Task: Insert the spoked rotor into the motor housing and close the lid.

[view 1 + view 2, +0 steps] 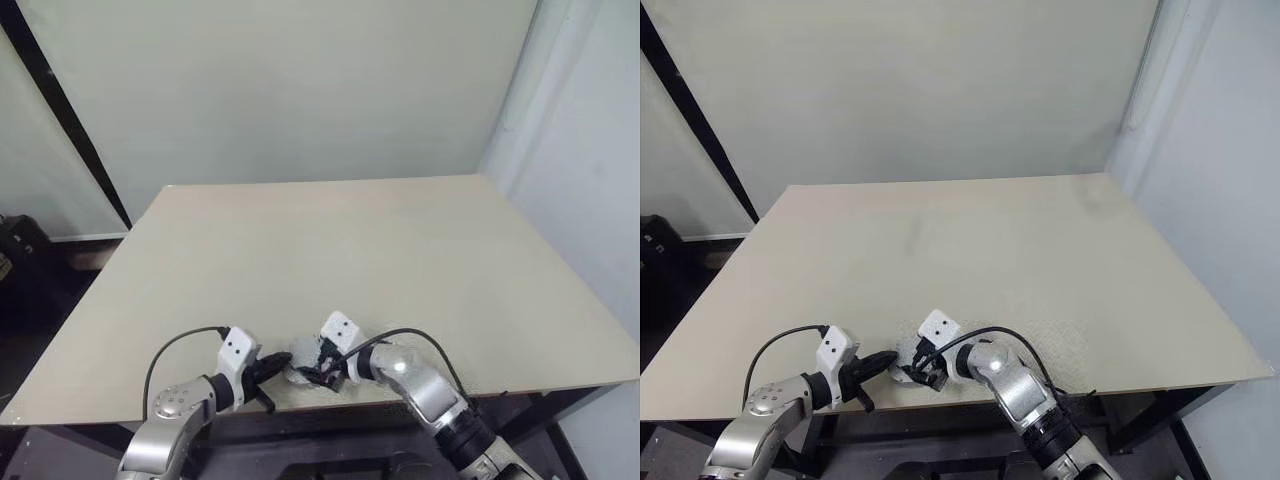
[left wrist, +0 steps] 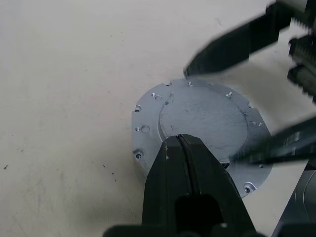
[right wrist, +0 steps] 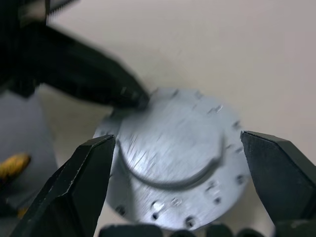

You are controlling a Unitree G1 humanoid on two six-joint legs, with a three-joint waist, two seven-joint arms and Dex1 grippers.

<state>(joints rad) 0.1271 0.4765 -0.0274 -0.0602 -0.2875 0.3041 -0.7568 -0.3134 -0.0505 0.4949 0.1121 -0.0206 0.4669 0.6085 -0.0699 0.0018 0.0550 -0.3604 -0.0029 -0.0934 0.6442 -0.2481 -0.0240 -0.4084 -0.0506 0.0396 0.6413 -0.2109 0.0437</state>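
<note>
- You have the closed motor housing, lid (image 2: pixel 202 131) on top, standing on the table (image 1: pixel 330 240), close to its near edge, between the two grippers.
- Your left gripper (image 2: pixel 181 143) is pinched closed on nothing, its tip resting at the lid's rim (touching, as far as I can judge).
- Your right gripper (image 3: pixel 180 148) stands wide, one finger on each side of the lid, clear of it.
- The right arm is better placed to take it; a round disc offers no long axis.
- No writing or brand is readable, just small holes around the rim.
</note>
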